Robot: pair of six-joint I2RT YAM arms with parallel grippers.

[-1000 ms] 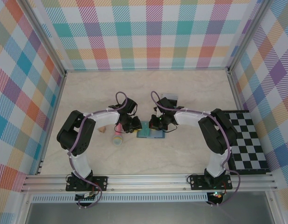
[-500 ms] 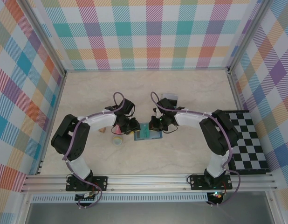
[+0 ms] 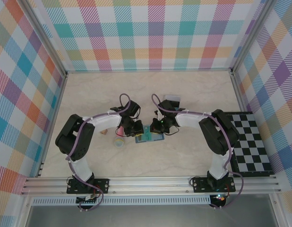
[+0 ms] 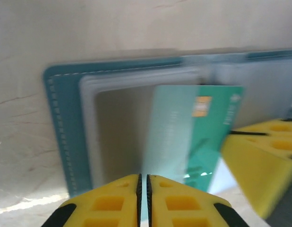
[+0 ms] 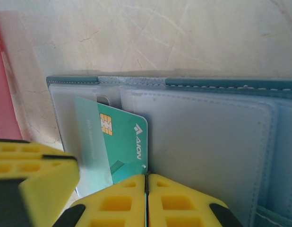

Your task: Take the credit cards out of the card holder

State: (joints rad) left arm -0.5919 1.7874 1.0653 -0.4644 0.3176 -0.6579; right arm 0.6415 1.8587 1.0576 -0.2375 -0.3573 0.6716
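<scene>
The card holder (image 3: 158, 138) lies open on the table, teal edge (image 4: 65, 118) and pale clear pockets (image 5: 207, 142) up. A teal-green credit card (image 4: 198, 127) with a gold chip (image 5: 120, 142) sticks out of a pocket at a slant. My left gripper (image 4: 144, 179) is shut on the card's near edge, over the left of the holder (image 3: 136, 131). My right gripper (image 5: 146, 178) is shut on the card's other lower corner (image 3: 157, 128). Each wrist view shows the other gripper's yellow finger (image 4: 259, 165) (image 5: 37, 175) against the card.
A pink stick with a pale round end (image 3: 119, 141) lies just left of the holder, its pink side (image 5: 4, 94) close by. A small tan piece (image 3: 104, 132) sits further left, a grey card (image 3: 172, 99) behind, and a checkerboard mat (image 3: 250, 146) at right.
The left gripper moved right to the holder and closed on the card. The right gripper stayed at the holder.
</scene>
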